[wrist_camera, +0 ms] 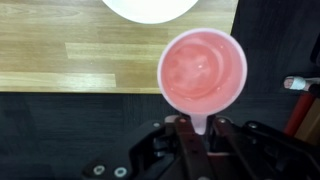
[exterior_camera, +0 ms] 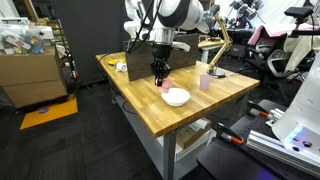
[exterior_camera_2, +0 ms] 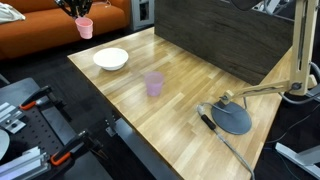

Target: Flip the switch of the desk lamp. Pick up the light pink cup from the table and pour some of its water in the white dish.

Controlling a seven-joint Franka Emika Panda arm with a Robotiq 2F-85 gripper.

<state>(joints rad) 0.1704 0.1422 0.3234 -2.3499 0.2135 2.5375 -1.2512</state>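
Wooden table [exterior_camera_2: 180, 100] | claw [wrist_camera: 203, 125] grips light pink cup [wrist_camera: 202, 72] | desk lamp [exterior_camera_2: 233, 118] — exterior views only

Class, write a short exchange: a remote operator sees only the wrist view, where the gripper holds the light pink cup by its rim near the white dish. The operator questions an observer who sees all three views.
Operator: Besides the light pink cup and the white dish, what else stands on the table?
Observer: In both exterior views, a taller light purple tumbler stands on the wood, on the far side of the dish from the cup.
Operator: Where is the desk lamp?
Observer: In an exterior view, the desk lamp sits at the table end farthest from the cup, past the tumbler.
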